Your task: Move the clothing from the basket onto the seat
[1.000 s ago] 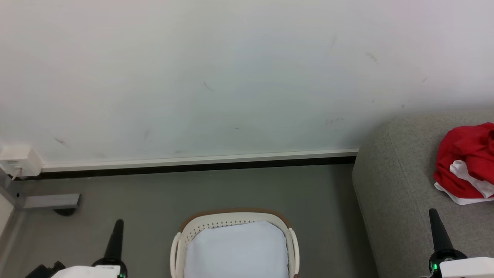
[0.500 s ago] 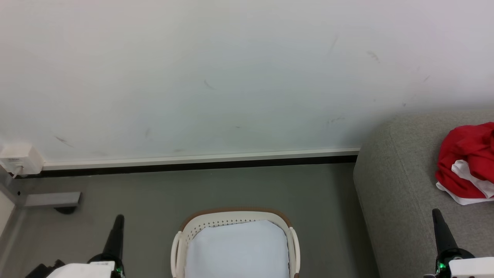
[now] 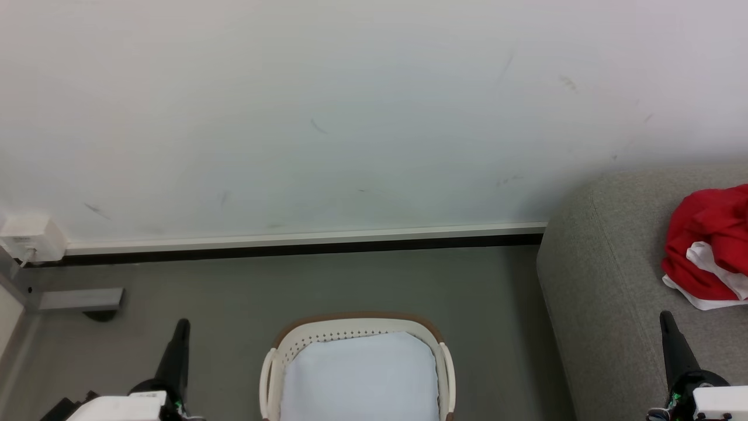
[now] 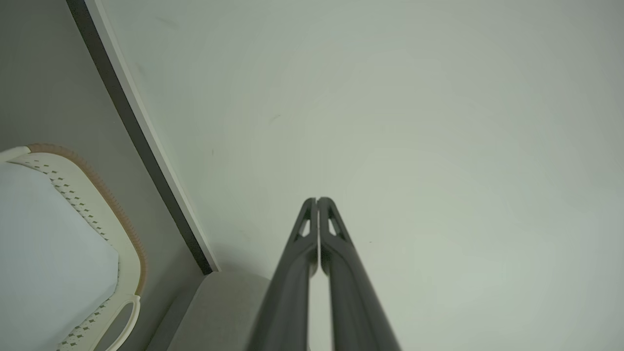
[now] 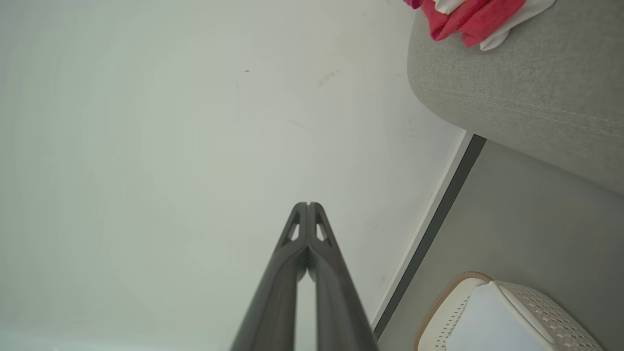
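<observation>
Left pincer (image 3: 182,323) and right pincer (image 3: 667,316) closed (both empty); basket (image 3: 356,321) on open floor (image 3: 280,280), apart from seat (image 3: 608,280) edge.

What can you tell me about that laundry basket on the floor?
The basket is a cream plastic tub with rounded corners, rows of small holes in its wall, a brown band along the far rim and a loop handle on each side. A plain white liner covers its inside. It stands upright on the grey floor, apart from the grey sofa to its right. Its near part is cut off by the picture's edge.
</observation>
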